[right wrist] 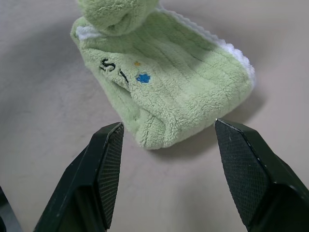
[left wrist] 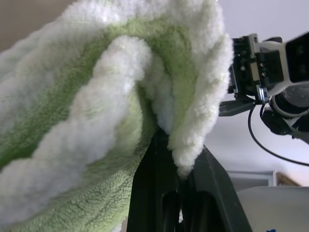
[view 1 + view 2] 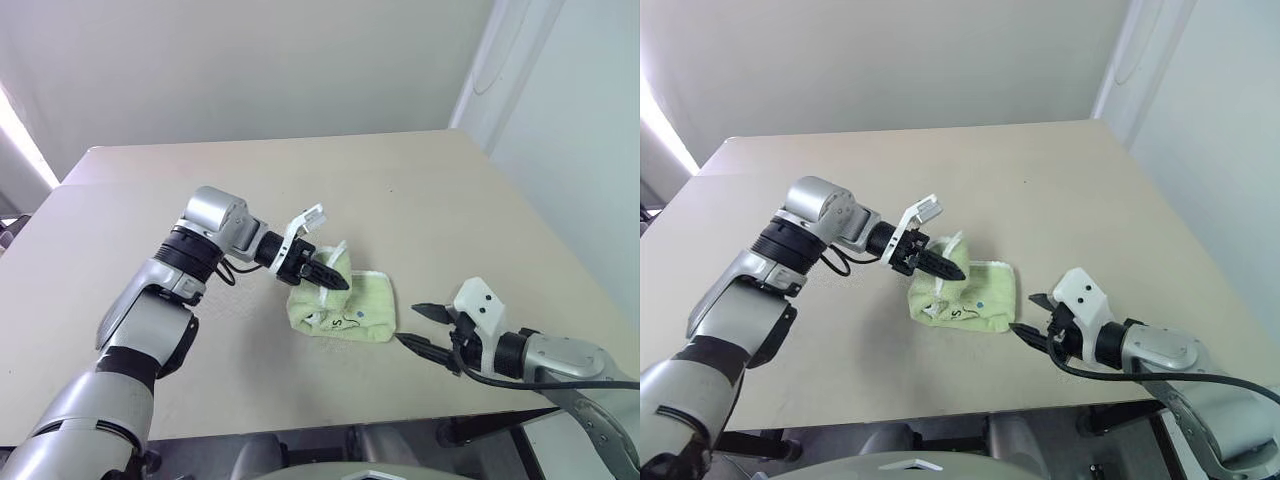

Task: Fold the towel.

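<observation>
The light lime-green towel (image 3: 350, 308) lies bunched in a small folded heap near the table's front, with dark scribbled marks and a white stitched edge. My left gripper (image 3: 336, 279) is shut on an upper fold of the towel (image 2: 96, 111) and holds that fold lifted over the heap. In the left wrist view the cloth drapes over the black fingers (image 2: 159, 193). My right gripper (image 3: 421, 327) stands open just right of the towel, a little apart from it. In the right wrist view its two pads (image 1: 108, 162) frame the near end of the towel (image 1: 169, 92) with nothing between them.
The beige table (image 3: 420, 180) spreads wide behind and to both sides of the towel. Its front edge runs close below the right gripper. A white wall rises behind the table and along its right side.
</observation>
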Controlling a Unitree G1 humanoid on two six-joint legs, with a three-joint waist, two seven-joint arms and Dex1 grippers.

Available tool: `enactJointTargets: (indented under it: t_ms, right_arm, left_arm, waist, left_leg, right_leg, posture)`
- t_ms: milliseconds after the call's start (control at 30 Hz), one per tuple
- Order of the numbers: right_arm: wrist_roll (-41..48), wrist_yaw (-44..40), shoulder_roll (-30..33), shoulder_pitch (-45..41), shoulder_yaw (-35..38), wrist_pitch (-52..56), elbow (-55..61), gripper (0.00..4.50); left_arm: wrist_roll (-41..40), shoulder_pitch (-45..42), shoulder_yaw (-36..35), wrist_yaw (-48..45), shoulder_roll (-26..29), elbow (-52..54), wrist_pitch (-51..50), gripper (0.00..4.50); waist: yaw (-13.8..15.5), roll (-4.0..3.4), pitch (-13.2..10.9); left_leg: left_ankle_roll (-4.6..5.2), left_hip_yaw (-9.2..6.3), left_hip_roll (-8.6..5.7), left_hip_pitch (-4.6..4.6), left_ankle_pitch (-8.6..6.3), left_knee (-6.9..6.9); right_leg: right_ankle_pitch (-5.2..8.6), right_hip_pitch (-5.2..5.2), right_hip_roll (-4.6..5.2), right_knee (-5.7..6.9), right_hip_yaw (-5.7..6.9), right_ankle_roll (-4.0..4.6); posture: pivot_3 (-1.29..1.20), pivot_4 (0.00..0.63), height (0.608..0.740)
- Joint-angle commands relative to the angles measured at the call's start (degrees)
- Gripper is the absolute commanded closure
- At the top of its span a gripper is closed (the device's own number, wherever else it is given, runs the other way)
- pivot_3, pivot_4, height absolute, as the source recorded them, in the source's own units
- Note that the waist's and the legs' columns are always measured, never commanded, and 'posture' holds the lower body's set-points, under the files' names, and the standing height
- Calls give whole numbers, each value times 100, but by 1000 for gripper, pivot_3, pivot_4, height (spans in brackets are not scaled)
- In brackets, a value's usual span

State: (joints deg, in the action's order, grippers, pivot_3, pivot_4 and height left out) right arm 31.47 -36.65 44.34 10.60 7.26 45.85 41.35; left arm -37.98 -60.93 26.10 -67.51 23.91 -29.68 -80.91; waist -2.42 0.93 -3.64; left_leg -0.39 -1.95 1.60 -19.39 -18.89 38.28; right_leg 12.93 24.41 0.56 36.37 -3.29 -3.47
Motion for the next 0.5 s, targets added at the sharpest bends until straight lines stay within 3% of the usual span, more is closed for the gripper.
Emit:
enactJointTargets:
  t_ms: [33,467,500]
  right_arm:
    - [69,66,-4,79,190,-33,311,1342]
    - [-309,-50,237,14,-44,-263,252,1342]
    - [-300,-57,234,6,-29,-271,248,1342]
  left_arm:
    - [-65,-79,-151,-161,-112,150,-92,4460]
    - [263,-196,-161,94,-651,-54,-167,4460]
    - [267,-177,-195,123,-655,-34,-175,4246]
  waist:
    - [0,0,0]
    - [-9,1,0]
    - [-8,1,0]
  left_leg:
    - [0,0,0,0,0,0]
    - [0,0,0,0,0,0]
    - [0,0,0,0,0,-1]
  right_leg:
    - [0,-2,0,0,0,0]
    - [0,-9,0,-1,0,0]
    - [0,-9,-1,-1,0,0]
  posture:
    - [0,0,712]
    - [0,0,712]
    - [0,0,712]
